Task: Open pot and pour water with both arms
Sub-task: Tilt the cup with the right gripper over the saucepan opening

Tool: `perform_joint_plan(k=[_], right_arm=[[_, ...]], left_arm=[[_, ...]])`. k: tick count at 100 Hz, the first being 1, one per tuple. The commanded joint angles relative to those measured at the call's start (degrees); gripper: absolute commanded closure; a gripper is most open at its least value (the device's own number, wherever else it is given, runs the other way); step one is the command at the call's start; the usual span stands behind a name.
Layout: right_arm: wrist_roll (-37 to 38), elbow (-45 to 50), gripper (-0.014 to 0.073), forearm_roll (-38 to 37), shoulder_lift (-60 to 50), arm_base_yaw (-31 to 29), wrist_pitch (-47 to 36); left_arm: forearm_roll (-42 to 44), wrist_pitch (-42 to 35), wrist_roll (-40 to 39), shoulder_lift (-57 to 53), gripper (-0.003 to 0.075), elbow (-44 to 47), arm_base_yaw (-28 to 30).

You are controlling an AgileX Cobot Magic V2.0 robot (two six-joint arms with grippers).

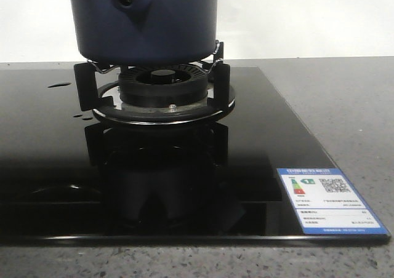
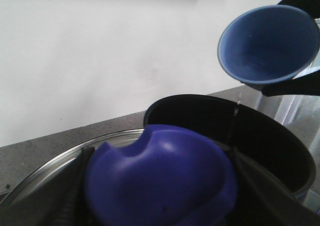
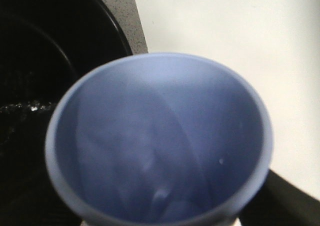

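L claw (image 2: 160,206) clenched on the blue knob (image 2: 160,181) of the lid (image 2: 55,166), lid held just this side of the open pot (image 2: 270,136). Beyond it, R claw grasps a pale blue cup (image 2: 267,43), tilted above pot's rim w/ a thin stream falling in; R fingers (image 2: 295,86) only partly visible. Front cam: pot (image 1: 148,19) sits on burner grate (image 1: 89,84), approx. centred.

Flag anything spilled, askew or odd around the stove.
Nothing clearly wrong. The pot sits level on the burner; the tilted cup pours a thin stream into it. Dark spots mark the black glass at the far left, possibly droplets.
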Motion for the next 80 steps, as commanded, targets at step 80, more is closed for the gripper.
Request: perform_joint_plan(k=[80], right_arm=[[-3.0,-2.3,0.0370,-7.0,-1.5,0.3,-8.5]], left_arm=[[-7.4,2.6,0.1,-1.4,0.0471,-1.9,-0.4]])
